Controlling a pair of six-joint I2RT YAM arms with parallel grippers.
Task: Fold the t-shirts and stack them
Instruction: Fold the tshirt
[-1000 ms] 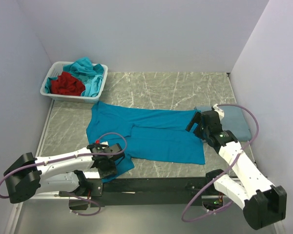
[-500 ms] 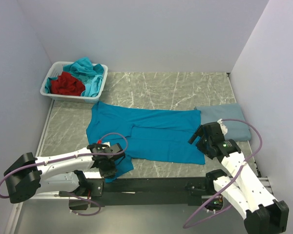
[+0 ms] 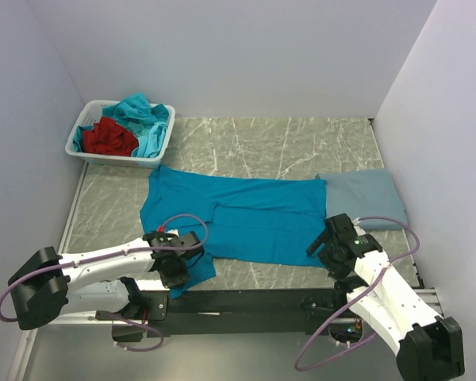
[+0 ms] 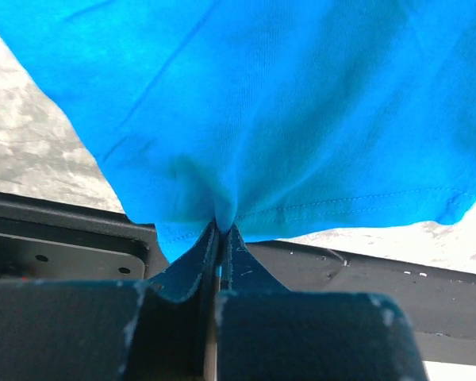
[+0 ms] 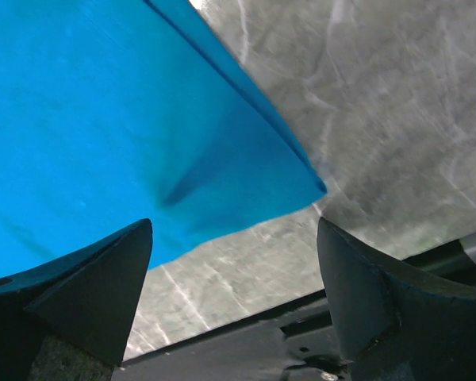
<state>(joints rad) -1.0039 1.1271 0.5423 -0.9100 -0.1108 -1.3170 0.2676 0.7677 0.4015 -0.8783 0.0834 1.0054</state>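
At seven o'clock of the bright teal-blue cloth t-shirt (image 3: pixel 246 218), the left gripper (image 3: pixel 177 272) pinches its hem to fold; the right gripper (image 5: pixel 234 238) gapes above the five o'clock corner

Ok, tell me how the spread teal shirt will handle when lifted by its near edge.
Probably floppy: the teal shirt puckers where the left gripper pinches it. Likely light, since it lies thin and flat on the table.

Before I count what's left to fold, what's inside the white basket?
A crumpled red t-shirt and turquoise cloth fill the white basket; anything beneath them is covered.
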